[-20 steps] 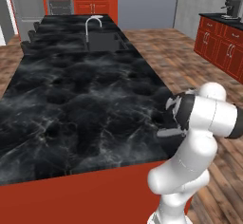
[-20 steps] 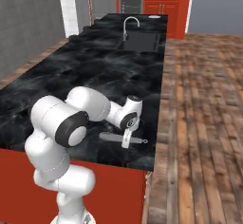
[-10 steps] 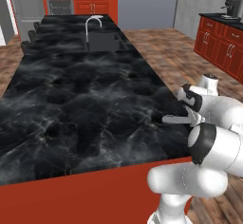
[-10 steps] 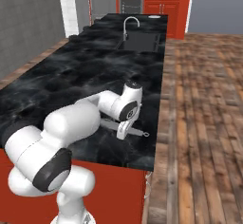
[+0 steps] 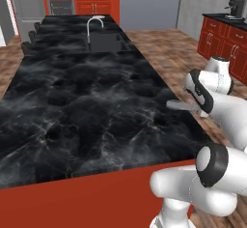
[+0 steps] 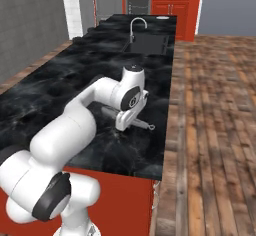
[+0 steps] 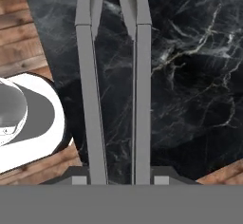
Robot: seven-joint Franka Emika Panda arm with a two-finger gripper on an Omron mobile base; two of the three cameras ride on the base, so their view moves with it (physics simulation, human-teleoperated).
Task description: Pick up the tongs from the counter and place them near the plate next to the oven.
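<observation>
My gripper (image 6: 128, 123) is shut on the grey metal tongs (image 6: 145, 126) and holds them level, a little above the right edge of the black marble counter (image 6: 60, 87). In the left base view the tongs (image 5: 181, 106) stick out leftward from the hand over the counter (image 5: 77, 101). In the hand view their two thin arms (image 7: 90, 76) run straight up from my gripper (image 7: 116, 178) over the counter (image 7: 190, 76). A small white plate (image 6: 162, 17) lies at the counter's far end, near the oven (image 6: 136, 5).
A sink with a curved faucet (image 5: 94, 24) is set into the far half of the counter. Wood floor (image 6: 215, 105) lies past its right edge. Red cabinets with a coffee machine (image 5: 235, 7) stand at the far right.
The arm has swung forward and the hand has turned, carrying the tongs up and along the counter's right edge. The jaws have stayed shut on them.
</observation>
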